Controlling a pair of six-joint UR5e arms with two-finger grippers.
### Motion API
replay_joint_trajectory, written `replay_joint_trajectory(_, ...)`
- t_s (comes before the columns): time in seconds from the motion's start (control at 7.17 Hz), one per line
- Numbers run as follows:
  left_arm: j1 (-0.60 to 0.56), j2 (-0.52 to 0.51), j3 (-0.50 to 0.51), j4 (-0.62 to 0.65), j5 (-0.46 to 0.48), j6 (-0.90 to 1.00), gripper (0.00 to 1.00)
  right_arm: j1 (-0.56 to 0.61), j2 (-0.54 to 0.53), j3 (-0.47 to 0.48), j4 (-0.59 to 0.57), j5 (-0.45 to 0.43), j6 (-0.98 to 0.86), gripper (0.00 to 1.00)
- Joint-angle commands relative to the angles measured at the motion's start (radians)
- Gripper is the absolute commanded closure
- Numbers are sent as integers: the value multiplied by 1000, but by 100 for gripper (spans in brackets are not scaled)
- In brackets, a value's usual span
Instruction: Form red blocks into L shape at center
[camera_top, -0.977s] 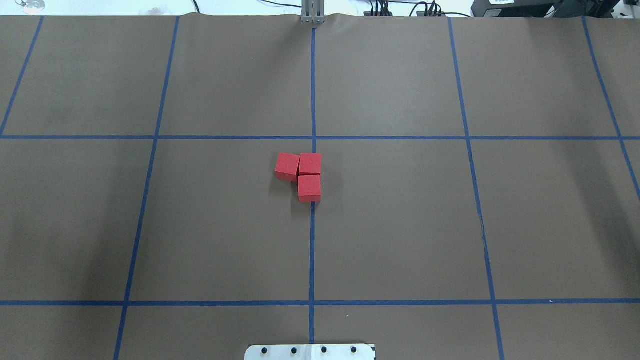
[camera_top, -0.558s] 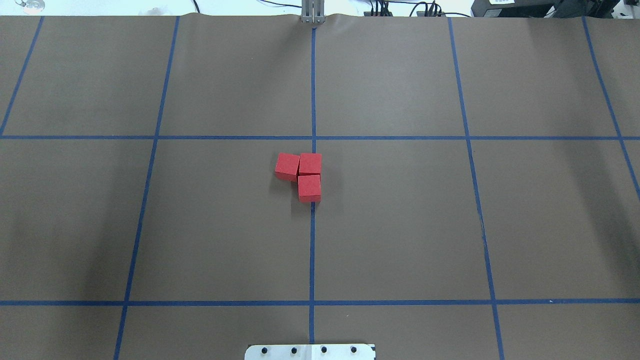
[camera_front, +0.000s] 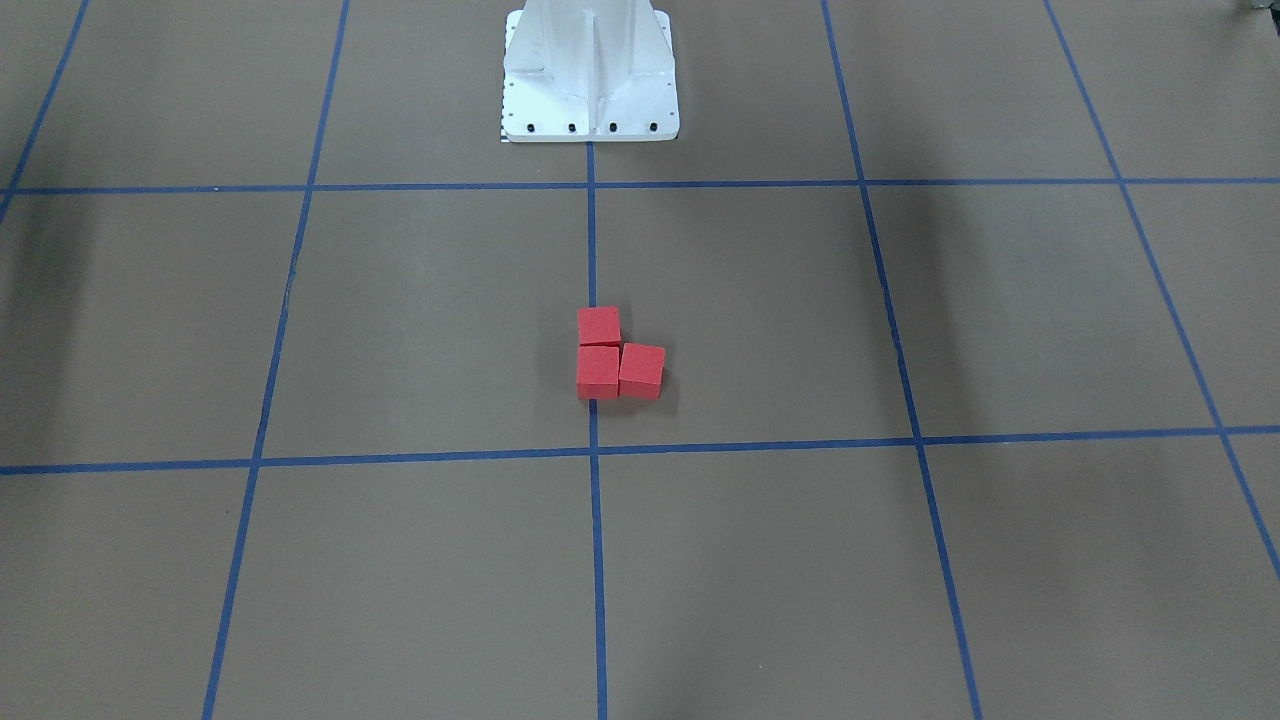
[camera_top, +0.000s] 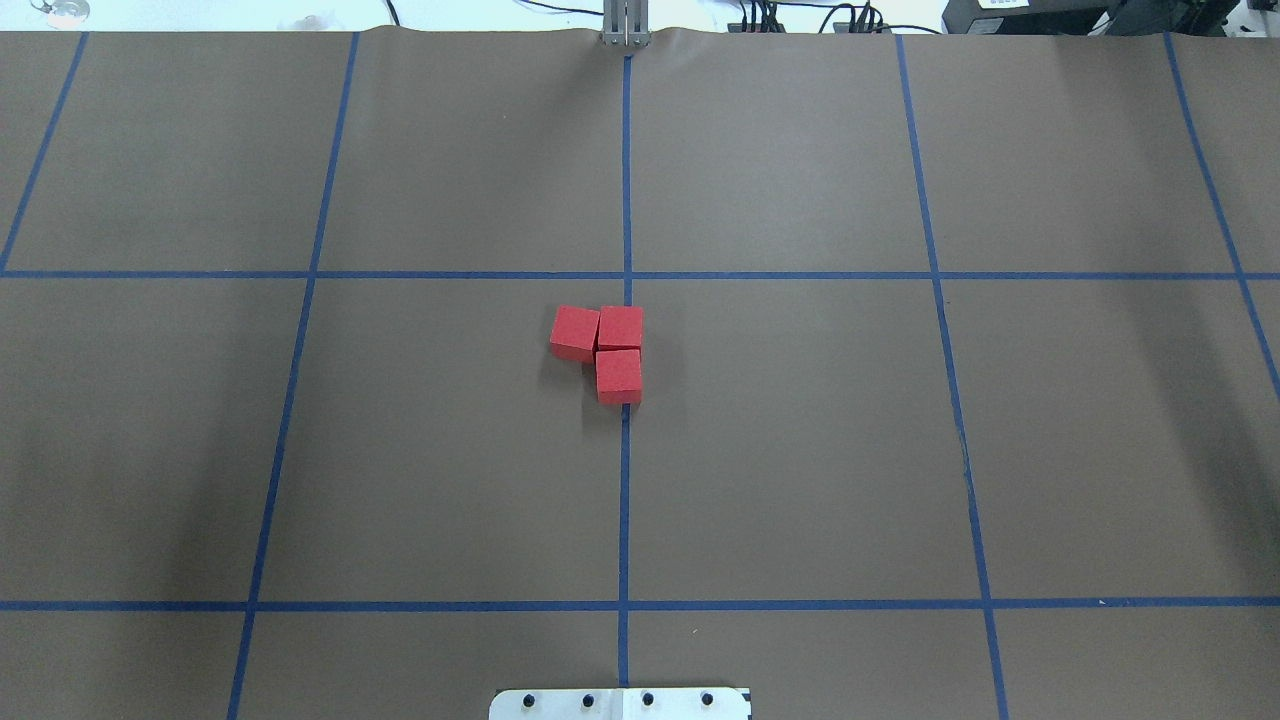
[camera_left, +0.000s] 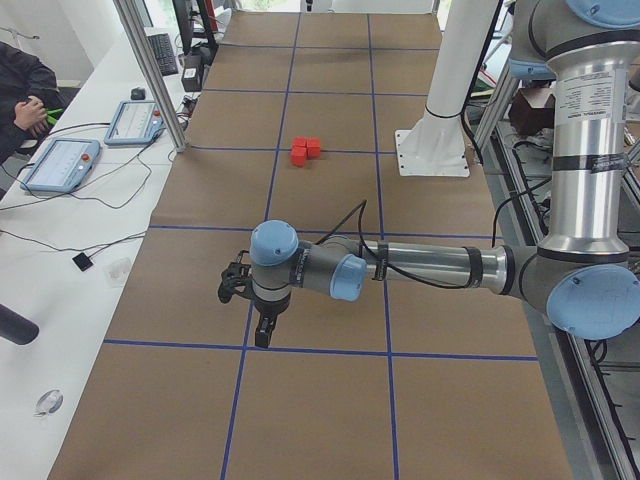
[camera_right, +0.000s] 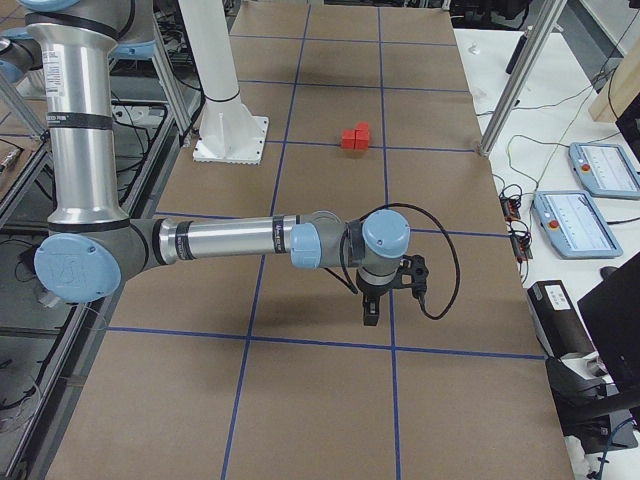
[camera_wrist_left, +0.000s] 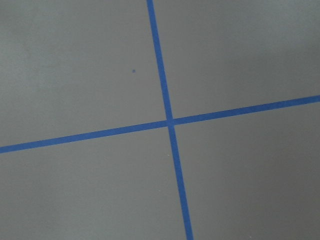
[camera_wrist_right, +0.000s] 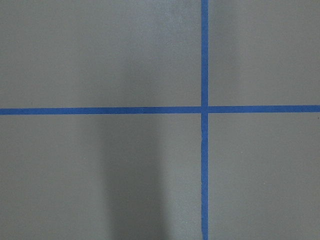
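You see the three red blocks (camera_top: 612, 340) at the middle of the tabletop (camera_top: 800, 450), well apart from every edge, touching in an L. Two lie along the middle blue tape line (camera_top: 624, 500). The third adjoins the farther one on the robot's left, slightly turned. The left fingers (camera_left: 262, 335) hang above the tabletop's left end and the right fingers (camera_right: 370, 315) above its right end, both well apart from the blocks. How far either pair is open, you cannot tell.

White side benches (camera_left: 50, 290), aluminium posts (camera_left: 152, 75)
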Motion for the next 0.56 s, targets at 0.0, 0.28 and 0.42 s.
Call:
replay_joint_trajectory(0.0, -1, 2, 6, 0, 15, -5, 0, 21, 1, 2, 0, -11, -1, 1)
replay_joint_trajectory(0.28, 0, 0, 9, 0, 15, -6, 0, 60, 2, 17, 0, -10, -3, 1)
replay_joint_trajectory(0.42, -1, -1, 9, 0, 15, -6, 0, 60, -1, 17, 0, -10, -1, 1)
